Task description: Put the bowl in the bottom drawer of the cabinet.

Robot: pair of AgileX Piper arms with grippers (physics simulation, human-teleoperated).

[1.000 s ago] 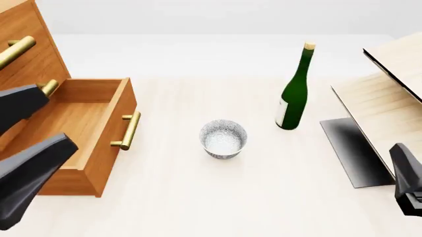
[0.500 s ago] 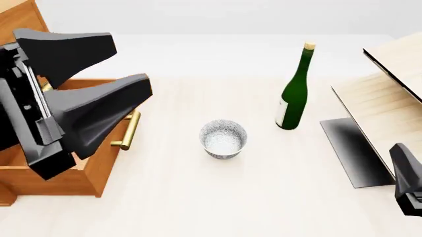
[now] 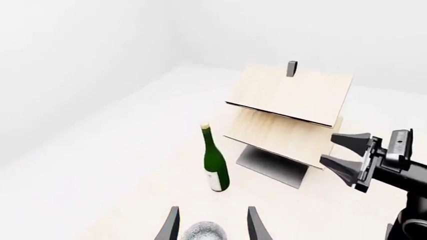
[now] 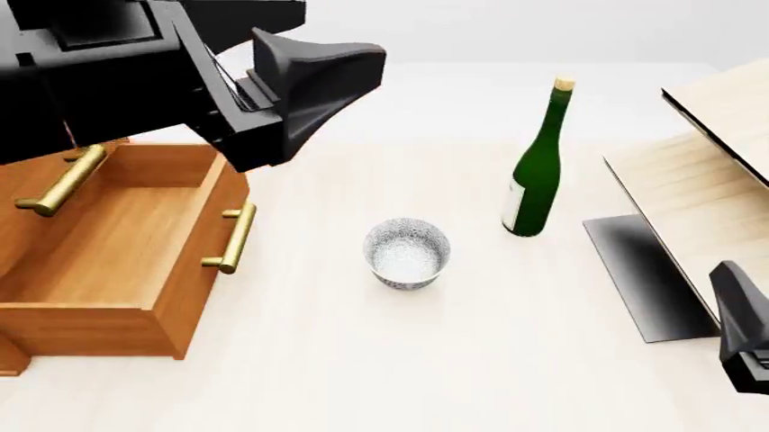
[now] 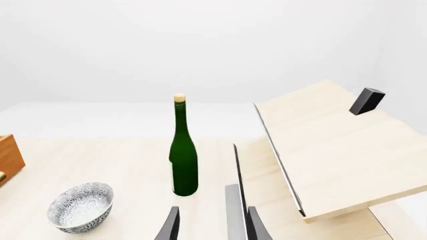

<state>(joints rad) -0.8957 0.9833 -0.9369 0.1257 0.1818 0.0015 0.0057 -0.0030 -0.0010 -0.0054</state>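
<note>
Bowl (image 4: 408, 253) sits empty and upright on the pale table (image 4: 360, 360), between the pulled-out, empty bottom drawer (image 4: 114, 247) and a green bottle (image 4: 536, 171). Left gripper (image 4: 319, 67) hangs spread above the drawer, grasping nothing; right gripper (image 5: 208, 225) is spread too, empty, before white walls.

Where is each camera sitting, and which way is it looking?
Front view: sits above and behind the arms, looking forward and down at the bowl, the open bottom drawer and the green bottle; the left gripper looms big.
Left wrist view: rides behind the left gripper, looking past its fingertips at the bowl, bottle and pale furniture; the right gripper shows too.
Right wrist view: rides behind the right gripper, facing bottle, bowl and furniture.
All three share the bowl and bottle.
</note>
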